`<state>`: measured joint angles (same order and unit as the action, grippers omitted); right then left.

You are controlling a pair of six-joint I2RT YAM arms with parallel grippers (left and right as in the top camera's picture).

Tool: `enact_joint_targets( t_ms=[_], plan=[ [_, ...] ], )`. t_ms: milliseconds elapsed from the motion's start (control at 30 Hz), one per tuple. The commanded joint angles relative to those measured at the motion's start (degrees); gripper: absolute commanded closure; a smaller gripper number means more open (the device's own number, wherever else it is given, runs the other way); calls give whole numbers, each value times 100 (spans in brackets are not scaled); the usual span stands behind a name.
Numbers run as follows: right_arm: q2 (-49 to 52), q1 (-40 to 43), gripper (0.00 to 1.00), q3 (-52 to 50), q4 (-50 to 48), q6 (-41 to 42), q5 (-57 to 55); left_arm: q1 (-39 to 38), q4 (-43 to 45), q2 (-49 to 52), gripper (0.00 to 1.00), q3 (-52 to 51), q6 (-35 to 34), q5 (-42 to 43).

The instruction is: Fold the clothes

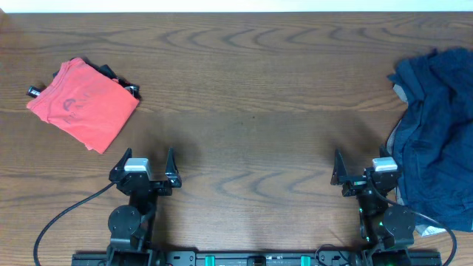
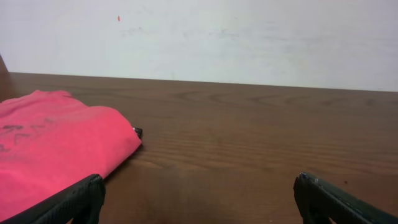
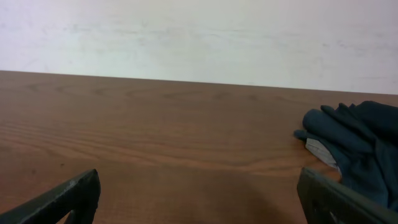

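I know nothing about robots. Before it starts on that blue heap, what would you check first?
1. Both grippers open and holding nothing: left gripper and right gripper have their fingers spread over bare wood: ok.
2. Target in sight: the navy clothes lie at the right side, beside the right gripper: ok.
3. Cloth lying flat for folding: it is a crumpled heap: not ok.
4. Room to spread it: bare wood shows in the middle of the table: ok.
5. Whole heap on the table: it runs past the right edge of the overhead picture: cannot tell.
6. Pink shirt out of the way: it lies folded at the far left: ok.
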<state>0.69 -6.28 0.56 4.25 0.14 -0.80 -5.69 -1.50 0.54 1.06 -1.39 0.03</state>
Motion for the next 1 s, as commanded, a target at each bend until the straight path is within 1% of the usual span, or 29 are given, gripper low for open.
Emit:
enact_joint_targets(
  t_ms=[0, 467, 567, 900, 967],
  plan=[
    [-24, 66, 1, -26, 2, -85, 63, -13, -258, -31, 2, -83, 94, -68],
    [-24, 66, 1, -26, -2, -90, 61, -13, -258, -31, 2, -83, 94, -68],
    [-24, 66, 1, -26, -131, -105, 63, -13, -258, -31, 2, -83, 94, -68],
    [4, 66, 1, -26, 2, -98, 94, -13, -260, -28, 2, -83, 94, -68],
    [20, 66, 1, -26, 0, 7, 107, -13, -258, 0, 2, -83, 90, -66]
  ],
)
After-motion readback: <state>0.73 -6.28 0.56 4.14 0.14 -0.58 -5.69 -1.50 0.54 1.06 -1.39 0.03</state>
